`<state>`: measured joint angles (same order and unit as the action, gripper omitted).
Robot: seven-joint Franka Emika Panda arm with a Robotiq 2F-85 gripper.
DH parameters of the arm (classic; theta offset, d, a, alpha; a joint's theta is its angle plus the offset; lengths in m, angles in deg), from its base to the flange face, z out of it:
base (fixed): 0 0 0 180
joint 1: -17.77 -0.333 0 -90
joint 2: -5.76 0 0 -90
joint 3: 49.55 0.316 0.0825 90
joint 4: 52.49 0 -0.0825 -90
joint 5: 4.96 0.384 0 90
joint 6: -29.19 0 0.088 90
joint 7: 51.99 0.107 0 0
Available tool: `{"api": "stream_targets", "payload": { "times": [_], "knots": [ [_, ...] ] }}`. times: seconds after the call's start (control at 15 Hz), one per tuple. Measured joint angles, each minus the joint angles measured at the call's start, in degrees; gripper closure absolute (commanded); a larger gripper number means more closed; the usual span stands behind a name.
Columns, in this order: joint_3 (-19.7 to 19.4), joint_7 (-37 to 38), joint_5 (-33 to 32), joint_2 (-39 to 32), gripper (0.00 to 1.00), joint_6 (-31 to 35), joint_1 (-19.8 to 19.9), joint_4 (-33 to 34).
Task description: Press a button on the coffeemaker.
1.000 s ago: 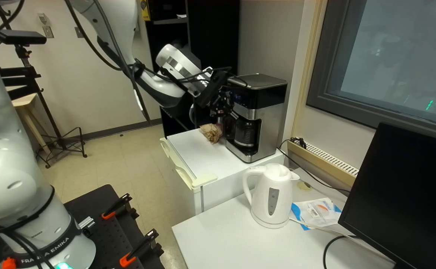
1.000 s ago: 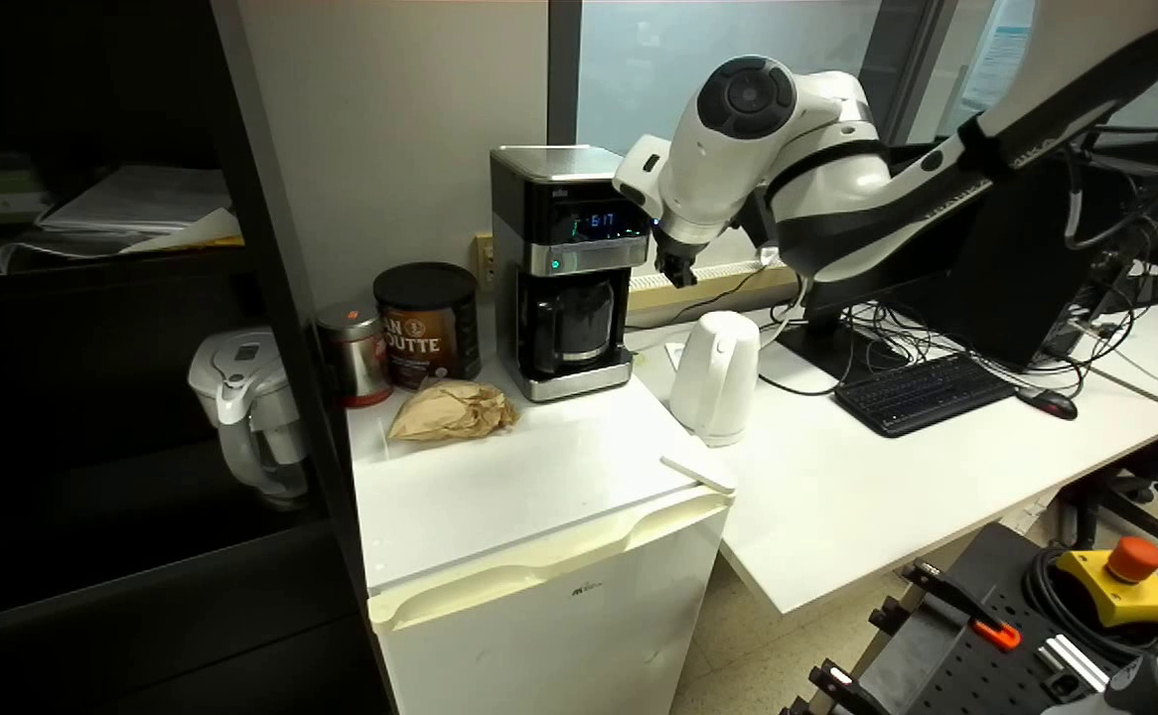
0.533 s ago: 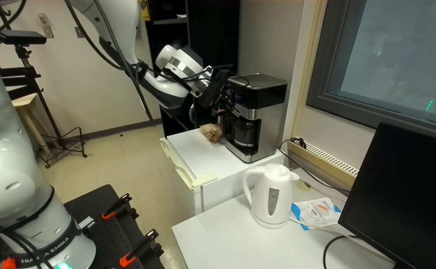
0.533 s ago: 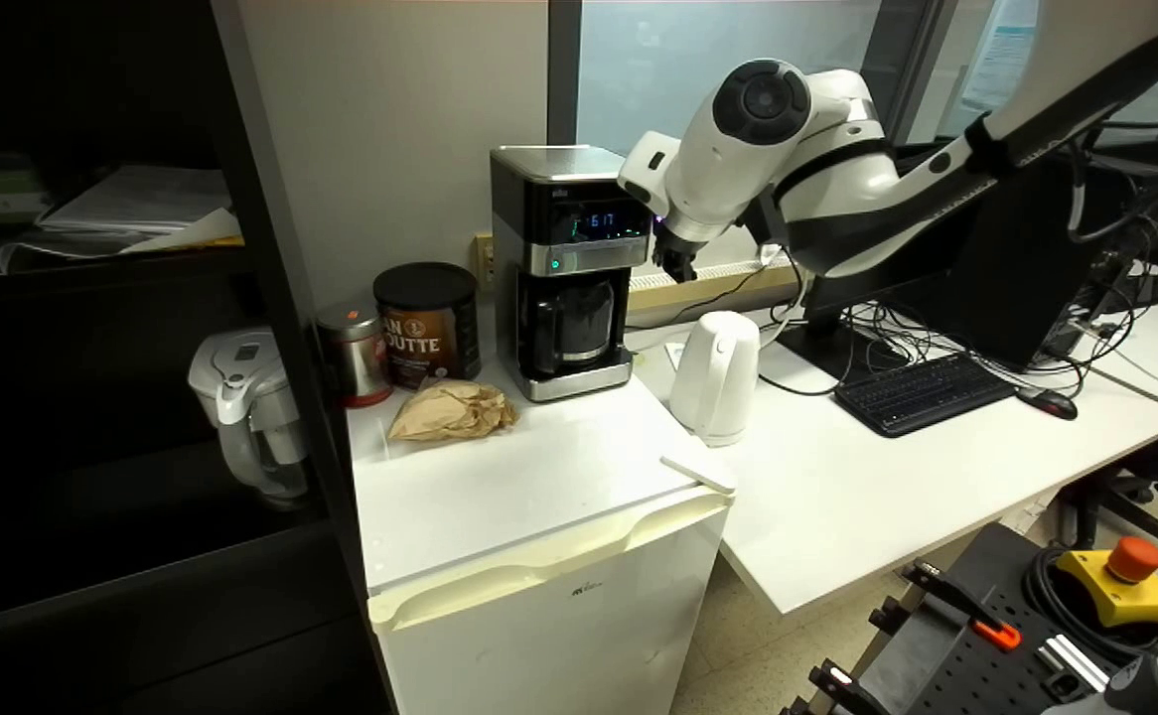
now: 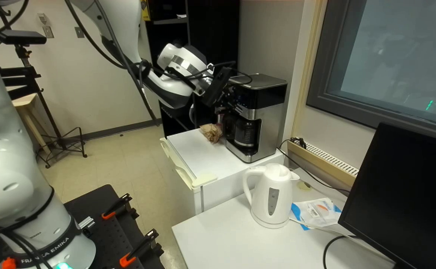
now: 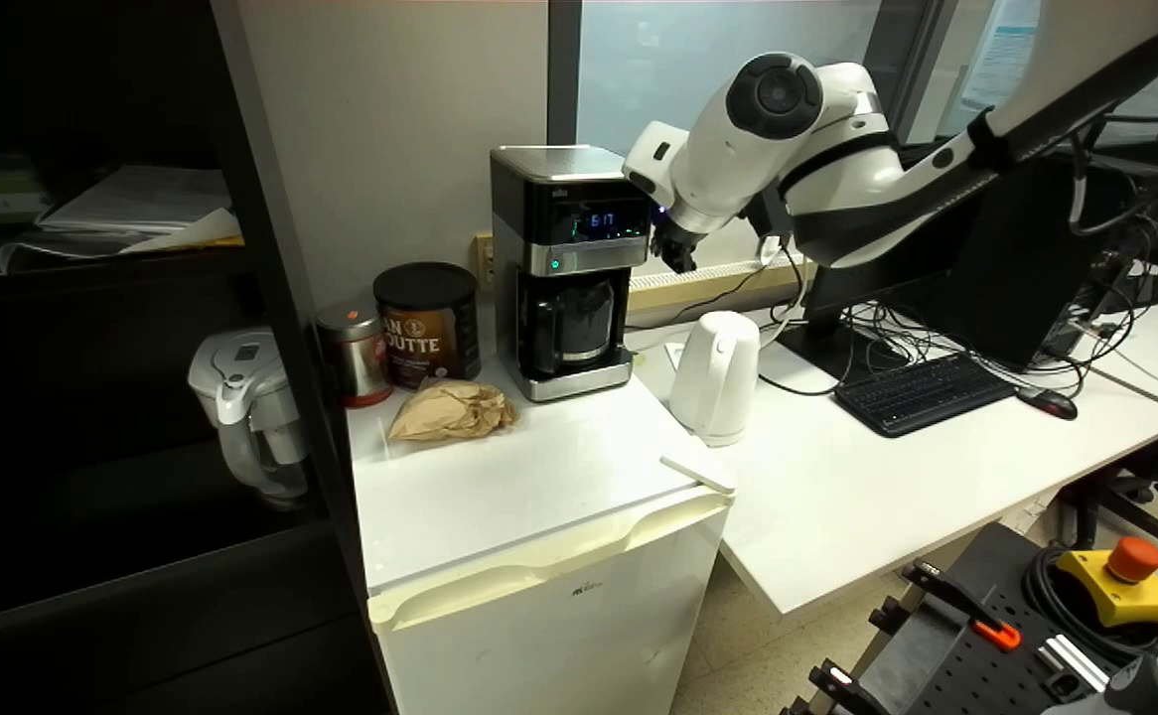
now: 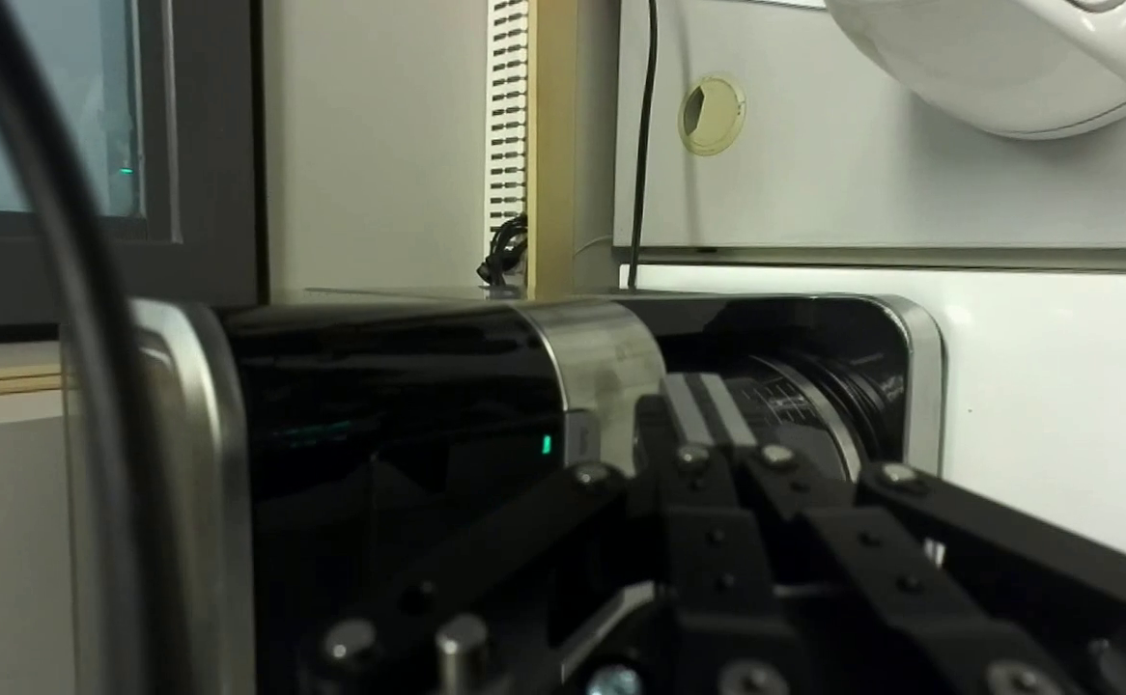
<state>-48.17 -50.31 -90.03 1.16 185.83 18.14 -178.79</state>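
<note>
Plainly clenched, jaws together, the gripper [image 7: 708, 410] points at the front of the coffeemaker [image 6: 579, 258]; contact cannot be told.
Inside the machine sits the carafe [image 6: 585, 323], contents unclear; all this stands on the white fridge [image 6: 539, 636], a black-lidded can [image 6: 427, 333] just beside, an upright kettle [image 6: 715, 382] on the adjoining desk [image 6: 867, 497].

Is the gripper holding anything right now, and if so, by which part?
Nothing is held: the gripper is shut, its jaws together with nothing visible between them, in front of the coffeemaker.
</note>
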Motion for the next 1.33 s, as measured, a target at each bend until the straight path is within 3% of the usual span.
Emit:
{"api": "stream_targets", "payload": {
  "times": [1.33],
  "knots": [
    [0.1, -0.7, 0.1, -5.2, 1.00, 4.2, 1.9, 5.0]
  ]
}}
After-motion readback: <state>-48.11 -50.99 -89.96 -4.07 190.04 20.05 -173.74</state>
